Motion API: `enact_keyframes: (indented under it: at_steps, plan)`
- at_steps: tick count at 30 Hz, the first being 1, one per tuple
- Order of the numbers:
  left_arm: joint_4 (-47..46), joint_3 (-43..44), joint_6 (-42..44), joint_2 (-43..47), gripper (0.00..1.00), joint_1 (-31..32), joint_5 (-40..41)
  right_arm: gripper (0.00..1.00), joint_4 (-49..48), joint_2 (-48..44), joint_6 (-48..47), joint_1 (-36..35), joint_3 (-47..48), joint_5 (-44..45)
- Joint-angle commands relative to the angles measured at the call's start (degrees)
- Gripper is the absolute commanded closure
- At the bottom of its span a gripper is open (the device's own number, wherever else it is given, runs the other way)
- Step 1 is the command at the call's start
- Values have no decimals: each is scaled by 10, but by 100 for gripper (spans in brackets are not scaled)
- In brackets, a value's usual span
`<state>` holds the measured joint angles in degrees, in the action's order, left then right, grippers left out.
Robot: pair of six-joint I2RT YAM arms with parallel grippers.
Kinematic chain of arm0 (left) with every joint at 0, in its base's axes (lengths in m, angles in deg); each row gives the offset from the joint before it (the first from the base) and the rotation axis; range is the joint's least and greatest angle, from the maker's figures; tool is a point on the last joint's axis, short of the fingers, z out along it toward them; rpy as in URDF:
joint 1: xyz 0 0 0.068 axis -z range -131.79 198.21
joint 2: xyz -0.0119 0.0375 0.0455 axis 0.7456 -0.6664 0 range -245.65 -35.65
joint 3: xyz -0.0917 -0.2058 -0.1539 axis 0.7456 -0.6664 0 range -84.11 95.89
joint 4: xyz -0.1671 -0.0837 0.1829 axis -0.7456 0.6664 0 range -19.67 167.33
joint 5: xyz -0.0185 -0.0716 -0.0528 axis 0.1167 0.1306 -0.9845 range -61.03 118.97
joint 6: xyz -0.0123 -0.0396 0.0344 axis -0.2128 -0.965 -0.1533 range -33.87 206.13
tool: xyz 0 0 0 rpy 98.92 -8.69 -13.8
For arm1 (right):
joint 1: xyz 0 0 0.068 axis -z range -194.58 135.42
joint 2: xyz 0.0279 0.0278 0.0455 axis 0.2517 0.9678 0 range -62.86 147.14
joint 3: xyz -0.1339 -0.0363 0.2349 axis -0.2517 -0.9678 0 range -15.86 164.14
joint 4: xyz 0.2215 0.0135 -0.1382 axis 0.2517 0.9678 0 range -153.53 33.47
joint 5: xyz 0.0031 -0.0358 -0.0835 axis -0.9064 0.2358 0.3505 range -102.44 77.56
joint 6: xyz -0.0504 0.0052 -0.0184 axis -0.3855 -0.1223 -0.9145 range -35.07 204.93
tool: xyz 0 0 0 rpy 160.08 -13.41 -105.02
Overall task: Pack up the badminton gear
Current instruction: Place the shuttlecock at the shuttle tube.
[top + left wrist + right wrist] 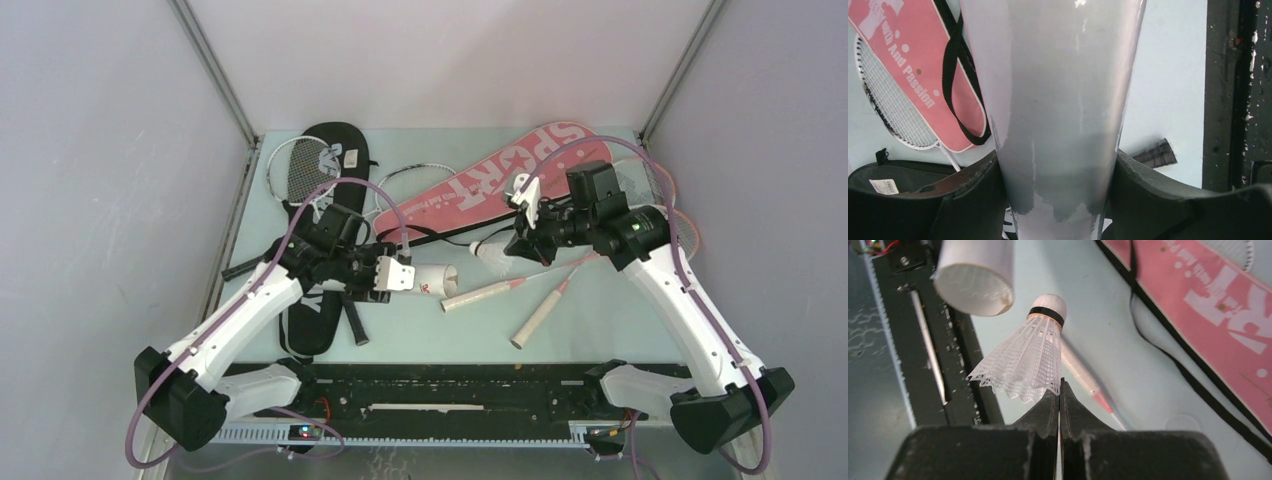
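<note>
Right wrist: racket handle (1083, 376) behind shuttlecock (1028, 357).

The CROSSWAY cover (312, 318) lies along the surface's (610, 335) left edge, with a racket head (292, 170) beside its far end. The SPORT cover (490, 180) runs from the middle to the far right corner. Before it is the tube (435, 279), with the shuttlecock (492, 259) just right of it. The first racket handle (480, 296) lies nearer and the second racket handle (540, 322) further right.

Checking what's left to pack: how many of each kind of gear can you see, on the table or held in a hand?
Rackets: 4
Racket covers: 2
Tube: 1
Shuttlecock: 1
Total: 8
</note>
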<state>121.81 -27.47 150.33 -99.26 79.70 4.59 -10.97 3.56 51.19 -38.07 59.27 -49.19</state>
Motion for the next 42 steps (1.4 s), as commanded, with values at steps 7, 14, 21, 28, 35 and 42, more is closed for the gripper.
enact_keyframes:
  at_steps: [7, 14, 21, 28, 35, 42]
  plan:
    - [-45, 56, -38, -12, 44, 4, -32, 100, 17, 17, 23, -80, -13, -18]
    - [-50, 56, -48, -17, 44, 11, -40, 100, -20, 40, 58, -114, -12, -5]
    - [-52, 58, -54, -35, 44, 28, -34, 100, -49, 74, 110, -145, 6, 50]
    - [-50, 65, -64, -41, 44, 31, -53, 85, -63, 82, 122, -177, 16, 127]
    - [-45, 72, -68, -47, 45, 31, -79, 67, -74, 82, 133, -179, 15, 124]
    - [-40, 75, -69, -51, 45, 31, -108, 49, -76, 84, 137, -180, 15, 128]
